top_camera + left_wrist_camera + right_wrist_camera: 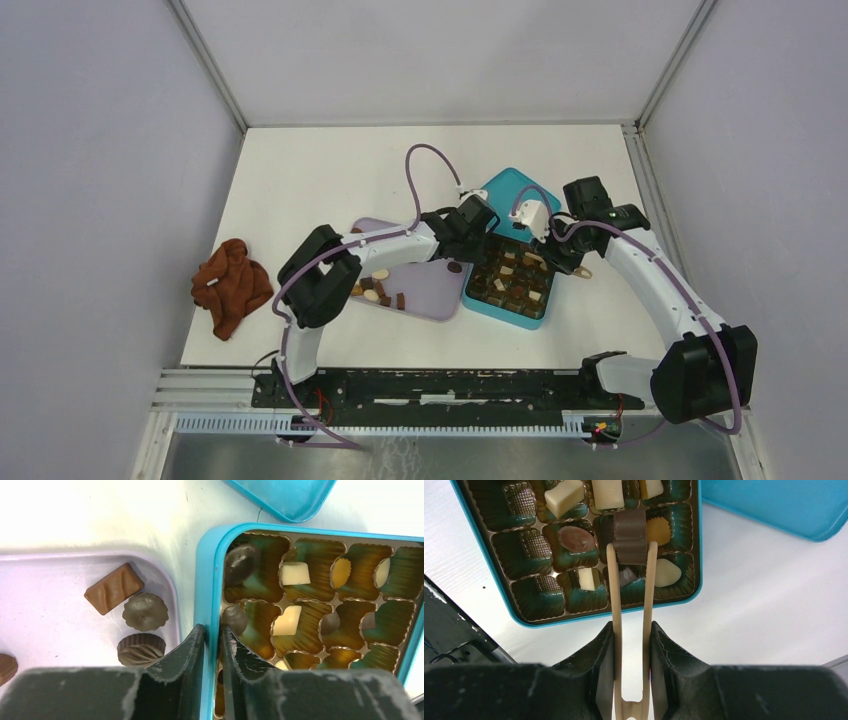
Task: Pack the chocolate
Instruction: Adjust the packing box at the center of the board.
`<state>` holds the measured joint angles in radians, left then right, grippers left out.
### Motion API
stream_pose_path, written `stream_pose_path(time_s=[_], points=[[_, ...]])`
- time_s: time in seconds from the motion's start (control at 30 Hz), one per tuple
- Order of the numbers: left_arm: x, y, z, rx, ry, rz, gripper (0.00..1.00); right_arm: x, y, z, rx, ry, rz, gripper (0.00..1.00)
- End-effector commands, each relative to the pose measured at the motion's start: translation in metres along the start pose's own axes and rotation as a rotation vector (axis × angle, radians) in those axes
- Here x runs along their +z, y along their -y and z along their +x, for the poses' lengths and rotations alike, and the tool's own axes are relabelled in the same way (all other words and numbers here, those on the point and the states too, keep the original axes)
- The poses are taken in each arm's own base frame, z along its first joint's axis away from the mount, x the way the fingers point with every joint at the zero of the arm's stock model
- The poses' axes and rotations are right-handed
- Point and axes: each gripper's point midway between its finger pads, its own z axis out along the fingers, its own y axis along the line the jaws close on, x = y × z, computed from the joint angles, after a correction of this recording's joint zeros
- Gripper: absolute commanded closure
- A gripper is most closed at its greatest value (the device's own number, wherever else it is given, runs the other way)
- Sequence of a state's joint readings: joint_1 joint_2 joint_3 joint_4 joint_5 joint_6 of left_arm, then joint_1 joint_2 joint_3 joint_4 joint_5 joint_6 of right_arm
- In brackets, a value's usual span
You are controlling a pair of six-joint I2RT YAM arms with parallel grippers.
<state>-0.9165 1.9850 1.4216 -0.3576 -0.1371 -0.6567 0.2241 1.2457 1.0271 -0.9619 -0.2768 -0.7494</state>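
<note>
- From above: one teal box [500, 313] is sitting on the desk [300, 180]. Its one lid [515, 190] is lying just behind it, one lavender tray [430, 285] just beside it, and one rust cloth [230, 285] well apart.
- Left wrist: the left gripper [212, 630] is pinching the box's wall in narrow jaws, and four chocolates [114, 587] are lying in the tray.
- Right wrist: the right gripper [633, 630] is squeezing one pair of tweezers [614, 595] in its jaws. The tweezers are holding one dark chocolate [629, 537] over the box, where five cream-white pieces [564, 495] are sitting.

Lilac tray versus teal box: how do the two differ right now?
The lilac tray is one open, undivided well; the teal box has a moulded insert of separate cells. On the tray the chocolates lie loose and mixed; in the box they sit one to a cell, with several cells empty. Both have rounded corners and hold chocolates.
</note>
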Motion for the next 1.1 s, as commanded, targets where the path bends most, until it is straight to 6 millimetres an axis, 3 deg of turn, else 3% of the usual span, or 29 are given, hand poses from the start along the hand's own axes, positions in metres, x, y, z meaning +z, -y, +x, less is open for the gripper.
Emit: stream_pose_path(time_s=[0.0, 0.17, 0.43, 0.73, 0.9, 1.07], points=[[-0.001, 0.002, -0.017, 0.051, 0.038, -0.016, 0.79, -0.009, 0.007, -0.014, -0.018, 0.041, 0.011, 0.81], [-0.013, 0.003, -0.028, 0.045, 0.085, -0.021, 0.98, -0.011, 0.008, -0.017, -0.021, 0.049, 0.009, 0.81], [-0.058, 0.007, -0.066, 0.09, 0.328, -0.055, 0.98, -0.018, 0.005, -0.029, -0.046, 0.091, -0.022, 0.81], [-0.099, 0.021, -0.086, 0.175, 0.577, -0.09, 0.98, -0.034, 0.001, -0.048, -0.085, 0.167, -0.043, 0.81], [-0.112, 0.02, -0.095, 0.173, 0.665, -0.093, 0.98, -0.043, -0.006, -0.056, -0.132, 0.209, -0.064, 0.81], [-0.112, 0.024, -0.098, 0.16, 0.682, -0.08, 0.98, -0.042, -0.012, -0.052, -0.154, 0.207, -0.087, 0.81]])
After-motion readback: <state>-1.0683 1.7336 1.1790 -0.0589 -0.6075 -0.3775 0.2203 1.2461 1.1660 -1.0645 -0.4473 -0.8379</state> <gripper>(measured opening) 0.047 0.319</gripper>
